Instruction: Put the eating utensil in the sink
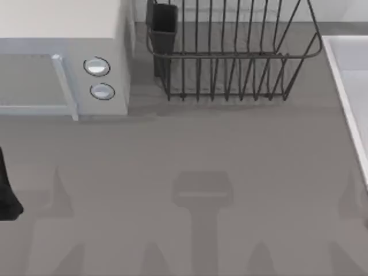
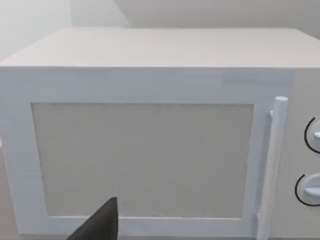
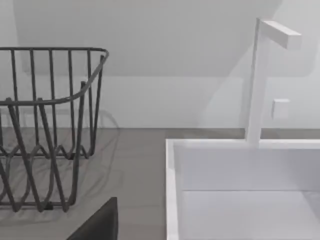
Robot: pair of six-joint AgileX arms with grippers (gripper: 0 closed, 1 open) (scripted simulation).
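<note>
The eating utensil is out of view. The sink (image 1: 347,98), a pale basin with a raised straight rim, lies along the table's right edge. In the right wrist view its rim (image 3: 172,190) is close ahead, with a white tap (image 3: 256,85) standing at its back edge. A dark part of my right gripper (image 3: 97,224) juts in low, short of the sink's near corner. My left arm is parked at the table's left edge, and a dark piece of my left gripper (image 2: 100,224) faces the microwave's door.
A white microwave (image 1: 63,63) with two round knobs fills the back left. A dark wire dish rack (image 1: 230,57) stands at the back middle, with a dark cup-like holder (image 1: 163,26) at its left corner. Bare grey tabletop (image 1: 190,155) spreads in front of them.
</note>
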